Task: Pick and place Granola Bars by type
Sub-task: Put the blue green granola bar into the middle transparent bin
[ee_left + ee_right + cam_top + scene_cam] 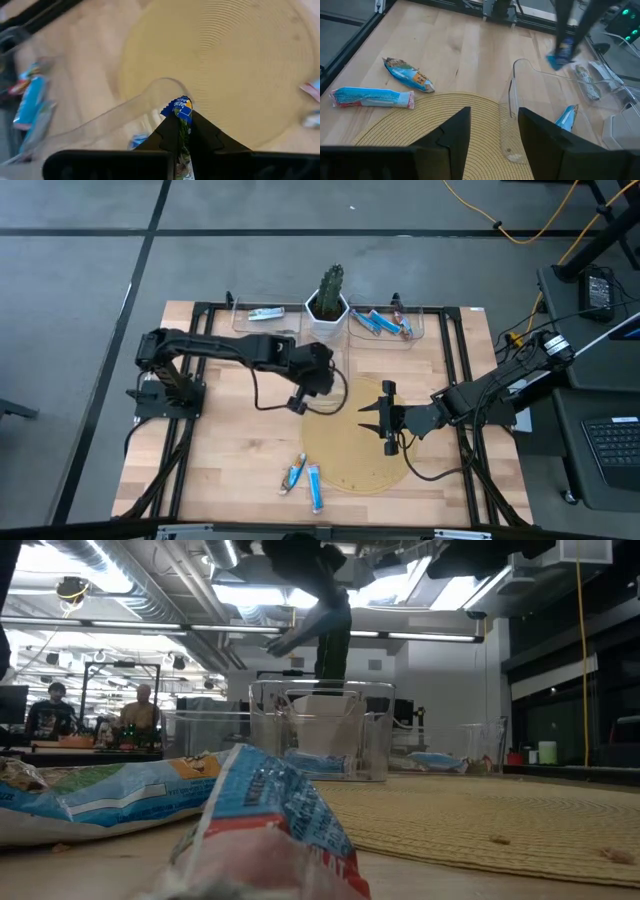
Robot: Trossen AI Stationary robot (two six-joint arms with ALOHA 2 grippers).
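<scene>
While the left gripper (181, 131) pinched a light, crinkly granola bar (181, 107) by its slippery wrapper end, the right gripper (386, 415) hovered part open.

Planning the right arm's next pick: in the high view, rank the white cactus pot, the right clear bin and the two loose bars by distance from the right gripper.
From the right gripper:
1. Two loose blue-wrapped bars, front, toward the left.
2. Right clear plastic bin, back edge.
3. White hexagonal cactus pot, back centre.
The first two are nearly level.
</scene>
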